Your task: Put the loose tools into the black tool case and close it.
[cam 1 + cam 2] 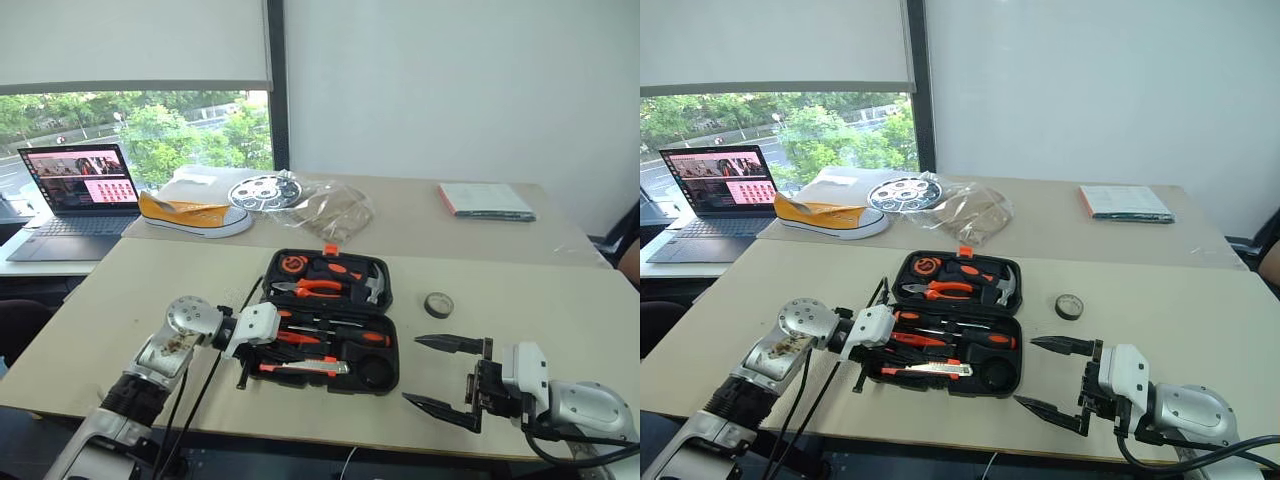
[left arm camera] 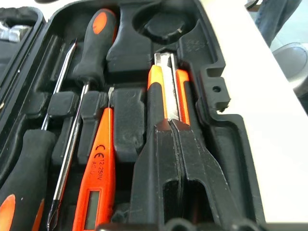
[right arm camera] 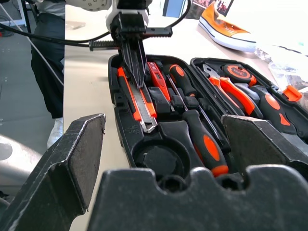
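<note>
Inside the open tool case (image 1: pixel 330 322), left end effector (image 3: pixel 136 72), fingers together, presses the utility knife (image 2: pixel 167 94); right end effector (image 1: pixel 445 378) gapes beside the case.

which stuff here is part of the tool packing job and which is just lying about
Job:
black tool case
tape roll
utility knife
screwdrivers
tester screwdriver

Lying about:
laptop
yellow shoe
plastic bag
notebook
</note>
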Controlling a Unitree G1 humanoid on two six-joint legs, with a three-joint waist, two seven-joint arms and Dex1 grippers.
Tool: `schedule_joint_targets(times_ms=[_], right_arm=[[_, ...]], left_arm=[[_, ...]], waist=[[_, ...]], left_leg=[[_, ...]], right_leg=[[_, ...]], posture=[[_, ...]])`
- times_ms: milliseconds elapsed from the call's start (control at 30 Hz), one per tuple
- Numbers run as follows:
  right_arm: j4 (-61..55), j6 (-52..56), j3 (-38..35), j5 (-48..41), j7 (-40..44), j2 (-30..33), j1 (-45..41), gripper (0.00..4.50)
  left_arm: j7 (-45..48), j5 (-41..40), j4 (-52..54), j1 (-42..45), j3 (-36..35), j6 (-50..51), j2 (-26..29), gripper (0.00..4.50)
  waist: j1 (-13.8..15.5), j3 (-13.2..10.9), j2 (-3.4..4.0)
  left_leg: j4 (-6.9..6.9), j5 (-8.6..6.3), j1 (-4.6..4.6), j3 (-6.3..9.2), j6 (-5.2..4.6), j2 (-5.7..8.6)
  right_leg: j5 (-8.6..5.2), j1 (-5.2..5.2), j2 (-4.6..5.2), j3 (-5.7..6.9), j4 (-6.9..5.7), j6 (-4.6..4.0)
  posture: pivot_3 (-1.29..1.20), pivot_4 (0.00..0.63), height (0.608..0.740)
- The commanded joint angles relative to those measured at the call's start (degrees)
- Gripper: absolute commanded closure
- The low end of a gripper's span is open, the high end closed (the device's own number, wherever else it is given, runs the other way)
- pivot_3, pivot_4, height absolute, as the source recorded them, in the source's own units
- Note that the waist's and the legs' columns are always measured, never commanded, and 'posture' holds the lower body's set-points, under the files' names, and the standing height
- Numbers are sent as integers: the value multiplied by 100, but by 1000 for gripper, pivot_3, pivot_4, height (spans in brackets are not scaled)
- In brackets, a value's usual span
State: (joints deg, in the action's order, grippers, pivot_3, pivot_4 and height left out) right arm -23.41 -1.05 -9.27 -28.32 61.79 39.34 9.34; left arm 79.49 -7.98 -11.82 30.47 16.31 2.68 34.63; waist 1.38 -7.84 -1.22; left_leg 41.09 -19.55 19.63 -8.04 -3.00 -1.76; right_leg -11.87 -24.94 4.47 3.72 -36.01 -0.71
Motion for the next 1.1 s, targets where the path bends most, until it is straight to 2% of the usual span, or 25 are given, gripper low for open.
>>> schedule_joint_targets(times_ms=[33,133,233,400,500,533,633,833,900,1100], right_arm=[[-191,4,-44,-120,-21,7,20,0],[-223,37,-54,-127,-14,34,73,0],[-285,79,-105,-159,-48,42,155,0],[-427,385,-594,-528,-331,37,426,0],[-364,357,-1149,-618,-387,65,746,0],[-326,313,-1285,-602,-367,67,853,0],[28,-24,-1712,-387,-130,12,1365,0],[658,-342,-2000,-194,-72,-38,1610,0],[767,-46,-1789,-107,-193,234,1101,0],[1488,1693,-159,765,-418,1320,-1458,0]], left_arm=[[21,320,33,-95,381,525,86,4485],[-76,444,175,-151,543,1172,190,4485],[-172,331,269,-250,488,1272,186,4485],[21,-796,592,-560,-509,683,39,4485],[114,-1340,640,-788,-1328,291,248,3637],[102,-1375,602,-858,-1502,122,324,3389],[-32,-1264,286,-1226,-2050,-385,731,2267],[127,-1836,24,-1751,-2789,69,1177,61],[152,-1996,-14,-1930,-2996,124,1203,25],[219,-2199,267,-2008,-2912,284,1054,25]], waist=[[-2,1,0],[-6,1,0],[-21,5,6],[-51,5,8],[-62,-2,-1],[-63,-2,-1],[-67,-2,1],[-70,-5,3],[-80,-7,2],[-199,-31,14]], left_leg=[[1,0,-3,0,0,0],[-2,-1,-14,0,-1,-2],[-11,-1,-36,0,-2,-2],[-13,-7,-38,6,-10,-11],[-11,-1,-12,5,1,-13],[-10,1,-2,5,3,-13],[-13,4,14,8,9,-14],[-20,0,13,-1,3,-13],[-18,-1,13,-2,1,-13],[-19,11,7,-13,-1,-11]], right_leg=[[0,3,0,0,0,0],[0,10,-1,-1,-1,1],[-2,29,-1,-3,4,1],[-3,33,3,-3,6,0],[-2,2,11,-5,0,-2],[-2,-8,11,-4,-1,-2],[-2,-22,7,0,-1,-5],[-5,-21,8,0,13,-1],[-5,-20,12,1,13,0],[0,-29,68,6,5,-5]], posture=[[0,150,740],[0,150,740],[0,150,740],[0,150,740],[0,150,740],[0,150,740],[0,150,740],[0,150,740],[0,150,740],[0,150,740]])
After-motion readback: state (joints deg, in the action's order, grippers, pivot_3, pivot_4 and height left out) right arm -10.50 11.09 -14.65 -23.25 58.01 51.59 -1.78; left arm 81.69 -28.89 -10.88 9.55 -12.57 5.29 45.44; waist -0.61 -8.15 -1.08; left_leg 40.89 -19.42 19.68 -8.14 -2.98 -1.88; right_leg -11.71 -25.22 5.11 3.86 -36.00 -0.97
